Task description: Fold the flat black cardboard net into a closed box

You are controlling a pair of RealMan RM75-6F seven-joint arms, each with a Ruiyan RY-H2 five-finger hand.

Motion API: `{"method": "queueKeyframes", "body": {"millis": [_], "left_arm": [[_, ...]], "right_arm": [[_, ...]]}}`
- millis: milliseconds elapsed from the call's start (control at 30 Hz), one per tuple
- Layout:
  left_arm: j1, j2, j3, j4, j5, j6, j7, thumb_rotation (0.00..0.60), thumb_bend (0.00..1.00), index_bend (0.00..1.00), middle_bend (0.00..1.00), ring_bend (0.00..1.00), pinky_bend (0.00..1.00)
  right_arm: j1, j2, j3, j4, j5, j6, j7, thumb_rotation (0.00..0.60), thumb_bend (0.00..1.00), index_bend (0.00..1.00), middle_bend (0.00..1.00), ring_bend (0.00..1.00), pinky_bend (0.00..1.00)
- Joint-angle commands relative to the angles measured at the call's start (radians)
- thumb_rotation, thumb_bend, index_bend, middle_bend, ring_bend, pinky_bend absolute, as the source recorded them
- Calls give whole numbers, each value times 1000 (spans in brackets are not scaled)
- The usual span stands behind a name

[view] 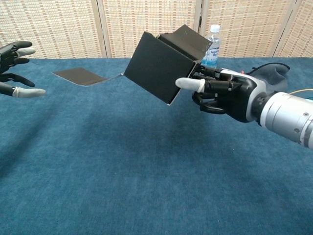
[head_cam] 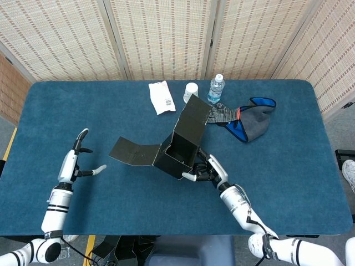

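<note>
One hand, the right hand [head_cam: 208,170], grips the half-folded black box [head_cam: 183,145] by its near corner and holds it tilted, open top up, one flap [head_cam: 130,152] trailing left. Off to the side, the left hand [head_cam: 77,160] hovers with fingers spread, holding nothing.

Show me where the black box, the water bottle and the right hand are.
box [head_cam: 178,158]: head view, open top.
bottle [head_cam: 216,88]: head view, its body.
right hand [view: 222,92]: chest view, middle of the hand.
</note>
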Motion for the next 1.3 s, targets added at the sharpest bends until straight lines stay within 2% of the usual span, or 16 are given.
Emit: {"method": "queueKeyframes", "body": {"millis": [33,267,433,733,1000,1300], "left_arm": [[-2,-26,-7,7,18,1,-47,600,113,0,0,0,319],[-21,-124,-48,26,48,46,-102,600,113,0,0,0,319],[-36,-139,-72,-14,35,29,-102,600,113,0,0,0,319],[-47,-122,-113,-107,-11,-15,-104,600,113,0,0,0,319],[-47,-103,-134,-151,-13,-12,-86,600,113,0,0,0,319],[-57,-102,-135,-136,32,19,-46,600,105,0,0,0,319]], "right_arm": [[-13,16,-7,1,-103,-14,160,600,324,277,368,742,997],[8,-34,-47,65,-188,23,327,600,331,277,368,742,997],[25,-59,-72,107,-211,47,369,600,336,278,368,742,996],[51,-76,-109,140,-224,73,394,600,343,279,368,745,997],[69,-87,-139,154,-225,86,379,600,349,278,368,745,997],[91,-77,-157,159,-223,90,332,600,352,279,368,745,997]]}}
